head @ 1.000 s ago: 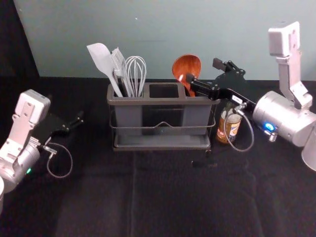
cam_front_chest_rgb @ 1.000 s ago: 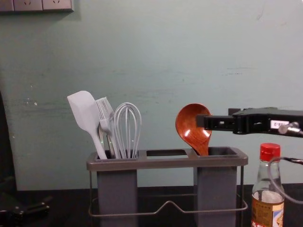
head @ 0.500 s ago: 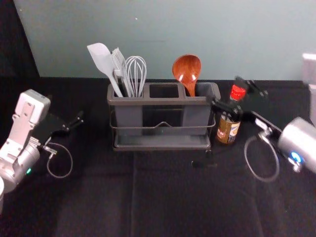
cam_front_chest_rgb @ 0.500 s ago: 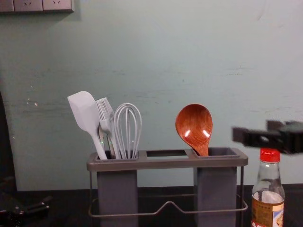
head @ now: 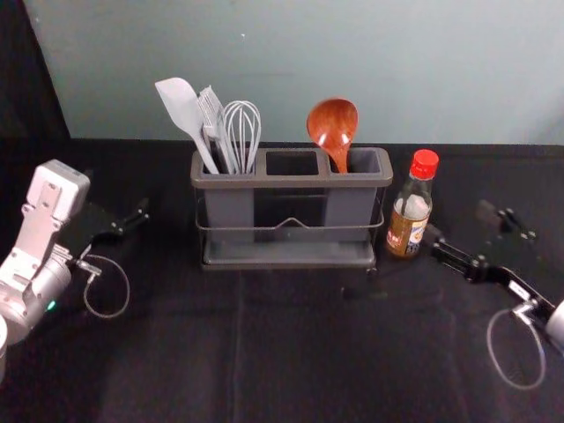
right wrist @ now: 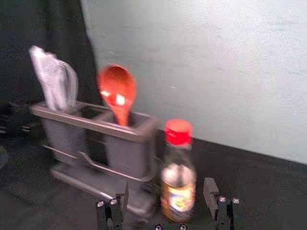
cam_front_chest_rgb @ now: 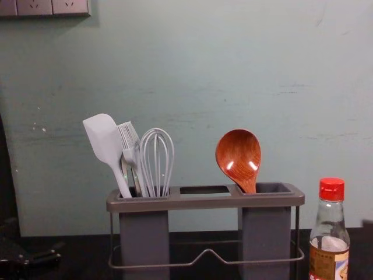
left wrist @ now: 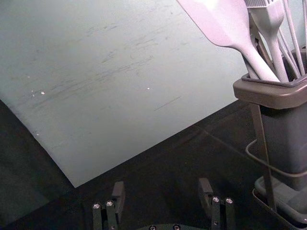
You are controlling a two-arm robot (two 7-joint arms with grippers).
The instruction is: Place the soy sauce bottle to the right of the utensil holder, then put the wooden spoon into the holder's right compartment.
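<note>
In the head view my right gripper (head: 467,236) is open, to the right of the soy sauce bottle (head: 410,211) with nothing held. The bottle, red-capped, stands upright just right of the utensil holder (head: 291,181). The wooden spoon (head: 333,123) leans in the holder's right compartment, bowl up. Seen from the right wrist, the bottle (right wrist: 178,182) lies beyond the spread fingers of the right gripper (right wrist: 165,196). My left gripper (head: 132,220) is parked left of the holder; the left wrist view shows that gripper (left wrist: 162,196) open and empty.
A white spatula (head: 182,110), a brush (head: 213,119) and a whisk (head: 242,132) stand in the holder's left compartment. Behind the black-covered table (head: 291,352) rises a pale wall (head: 282,53). Dark table surface extends in front of the holder.
My right gripper has withdrawn from beside the spoon, moving right and down past the bottle, and has left the chest view. Spoon, bottle and left arm stay in place.
</note>
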